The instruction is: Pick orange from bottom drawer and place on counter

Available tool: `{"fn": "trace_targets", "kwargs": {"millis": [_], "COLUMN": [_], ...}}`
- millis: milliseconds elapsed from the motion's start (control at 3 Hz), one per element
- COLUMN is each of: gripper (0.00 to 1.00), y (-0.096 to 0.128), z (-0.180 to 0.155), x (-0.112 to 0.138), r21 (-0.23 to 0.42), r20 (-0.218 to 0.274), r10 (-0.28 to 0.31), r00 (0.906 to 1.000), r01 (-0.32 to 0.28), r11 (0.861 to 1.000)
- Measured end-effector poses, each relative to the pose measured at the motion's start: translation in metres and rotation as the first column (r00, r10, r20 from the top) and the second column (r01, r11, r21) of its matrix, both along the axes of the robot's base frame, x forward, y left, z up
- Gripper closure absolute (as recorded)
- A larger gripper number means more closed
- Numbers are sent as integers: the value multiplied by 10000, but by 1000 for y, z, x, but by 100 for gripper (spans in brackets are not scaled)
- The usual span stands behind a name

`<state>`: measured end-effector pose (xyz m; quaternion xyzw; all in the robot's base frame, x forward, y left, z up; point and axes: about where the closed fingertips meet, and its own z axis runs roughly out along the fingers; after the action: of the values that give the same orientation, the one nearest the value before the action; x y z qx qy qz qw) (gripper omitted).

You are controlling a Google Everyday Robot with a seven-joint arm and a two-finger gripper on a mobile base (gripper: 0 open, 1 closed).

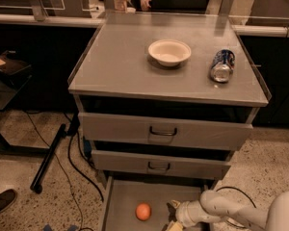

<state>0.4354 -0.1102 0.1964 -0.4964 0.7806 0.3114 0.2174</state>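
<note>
Evidently open beneath the broad grey metal counter (pixel 120 61), the wide shallow grey bottom drawer (pixel 119 201) was pictured with the pale robot gripper (pixel 173 216) low inside, state not discernible, just beside the small round orange (pixel 143 211). Light, firm, smooth-skinned, it was judged best pinched across its middle.

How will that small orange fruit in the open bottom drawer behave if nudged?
The small round orange fruit sits loose on the flat floor of the grey bottom drawer, so it'll probably roll if nudged. Smooth skin may slip. The gripper is beside it, apart.
</note>
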Motion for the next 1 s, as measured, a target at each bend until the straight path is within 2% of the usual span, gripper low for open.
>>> {"fn": "trace_targets", "kwargs": {"millis": [333,667,1000], "gripper": [0,0,0], "y": [18,37,45], "z": [-20,-40,-46], "x": [-1,9,20], "r21": [627,1143,1336], "r20": [199,310,255], "r10": [-135,-118,-112], "r00": [9997,9994,9996], "r01": [123,82,77], "r11": [9980,9934,9910]}}
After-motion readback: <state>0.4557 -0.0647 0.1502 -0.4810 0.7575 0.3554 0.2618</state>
